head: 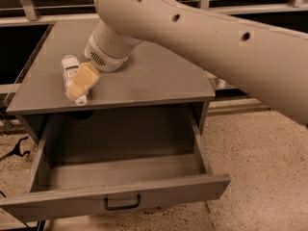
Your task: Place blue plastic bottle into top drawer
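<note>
You have the blue plastic bottle (70, 67) lying on the cabinet top (154, 76) above the open top drawer (120, 194), with the gripper (78, 85) over it and its grip state unreadable; the bottle is probably light, slick and crushable, so take it mid-body.

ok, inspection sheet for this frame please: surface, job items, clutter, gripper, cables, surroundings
Surface: grey cabinet top; the arm hides part of its back.
Blue plastic bottle: lying on its side near the top's left front edge, not in the drawer.
Top drawer: pulled open, nothing seen inside.
Clutter: nothing seen.
Gripper: down over the bottle's front end.
Cables: dark cable-like shape on the floor left of the drawer.
Surroundings: speckled floor; pale rails behind the cabinet.
</note>
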